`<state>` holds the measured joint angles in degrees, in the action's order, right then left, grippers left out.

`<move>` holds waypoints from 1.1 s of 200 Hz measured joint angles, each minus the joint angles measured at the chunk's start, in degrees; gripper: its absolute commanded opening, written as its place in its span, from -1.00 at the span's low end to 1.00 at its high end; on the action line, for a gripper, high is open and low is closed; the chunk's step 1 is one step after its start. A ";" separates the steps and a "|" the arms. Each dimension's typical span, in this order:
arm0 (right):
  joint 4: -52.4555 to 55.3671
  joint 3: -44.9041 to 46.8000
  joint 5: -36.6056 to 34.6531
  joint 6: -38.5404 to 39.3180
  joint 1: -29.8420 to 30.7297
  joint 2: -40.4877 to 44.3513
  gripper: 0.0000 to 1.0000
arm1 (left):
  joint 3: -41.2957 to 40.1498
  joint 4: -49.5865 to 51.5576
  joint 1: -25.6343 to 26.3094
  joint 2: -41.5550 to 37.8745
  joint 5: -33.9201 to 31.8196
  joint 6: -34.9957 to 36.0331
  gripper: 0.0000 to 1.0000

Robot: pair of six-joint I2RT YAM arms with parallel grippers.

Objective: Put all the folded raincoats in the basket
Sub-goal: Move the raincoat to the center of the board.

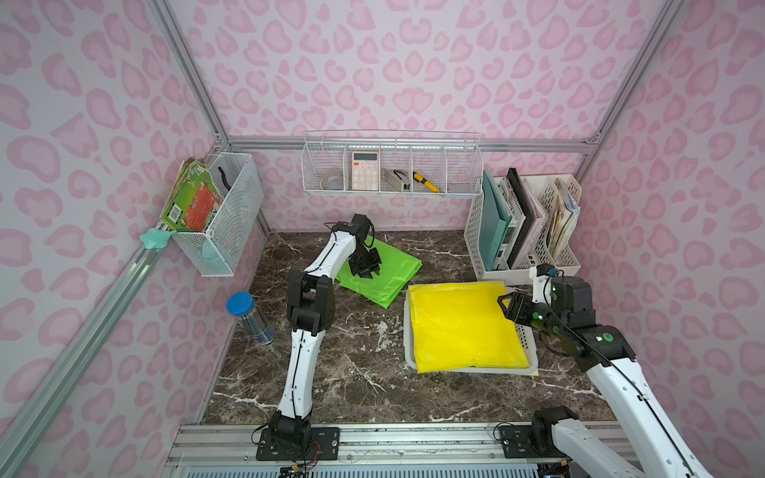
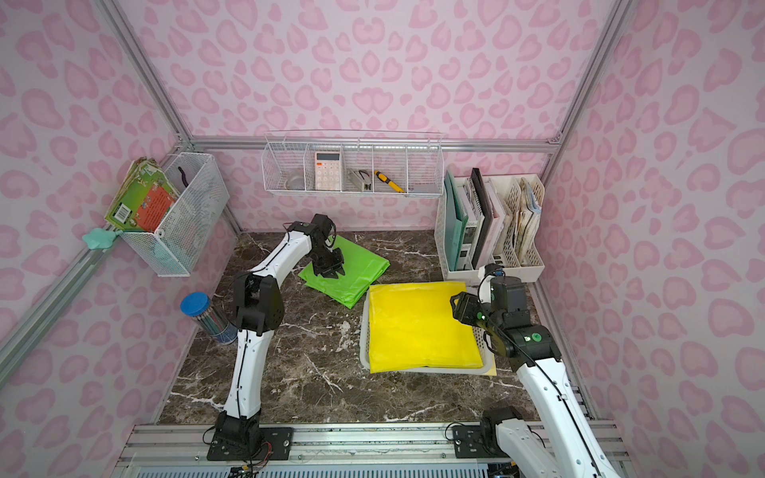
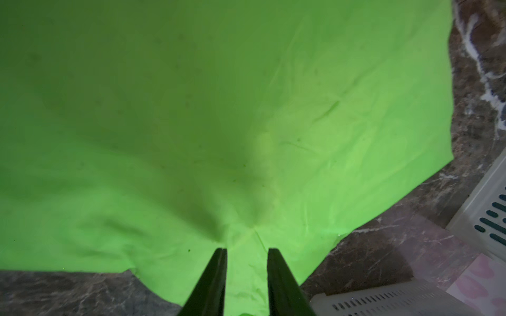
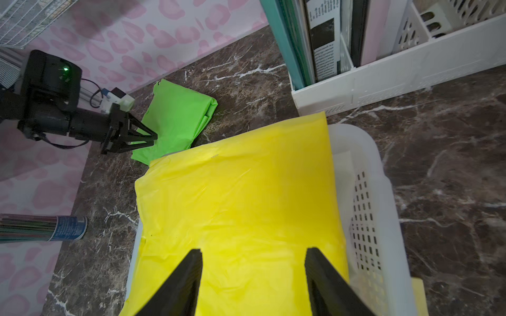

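Top views: dark marble table shut in by pink spotty walls at the back and both sides; biggest bare patch at the front middle, between the two arms.
Green raincoat: folded, flat on the table near the back wall, not in the basket; one corner just beside the basket's back left corner.
Left gripper: down on the green raincoat, close to one edge; fingers close together, pinching a bunched-up bit of it.
Basket: low, pale, full of little holes, on the right half of the table; file holder close behind, bare marble in front and to the left.
Yellow raincoat: folded, lying in the basket and filling almost all of it; back edge and front left corner poking out over the rim.
Right gripper: over the right side of the yellow raincoat; fingers wide apart, nothing between them; not touching the raincoat.
File holder: white, upright at the back right, packed with folders and books.
Back wire basket: on the back wall, split into boxes; calculator in one, yellow and black knife in another.
Side wire basket: on the left wall, picture books standing in it.
Pencil tube: clear, blue lid, pencils inside, by the left wall.
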<state>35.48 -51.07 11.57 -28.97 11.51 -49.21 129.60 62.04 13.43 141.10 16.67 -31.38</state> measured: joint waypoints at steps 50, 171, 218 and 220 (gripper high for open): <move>-0.63 0.11 3.23 -1.51 0.04 0.81 0.23 | -12.50 -2.93 -0.66 -3.48 1.62 -1.55 -0.47; -5.53 -0.79 4.28 -6.10 23.06 -5.75 0.16 | -70.93 -11.91 -2.08 -47.67 -7.80 -11.67 -0.48; -13.07 -3.13 -0.09 -10.88 42.21 -17.64 0.14 | -71.89 -9.73 -1.86 -60.37 -8.22 -12.09 -0.49; -13.44 -3.39 -0.39 -11.17 42.75 -18.25 0.14 | -71.89 -9.77 -1.84 -60.67 -8.02 -12.09 -0.49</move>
<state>22.04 -54.46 11.18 -40.14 54.26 -67.46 57.71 52.27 11.60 80.42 8.64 -43.46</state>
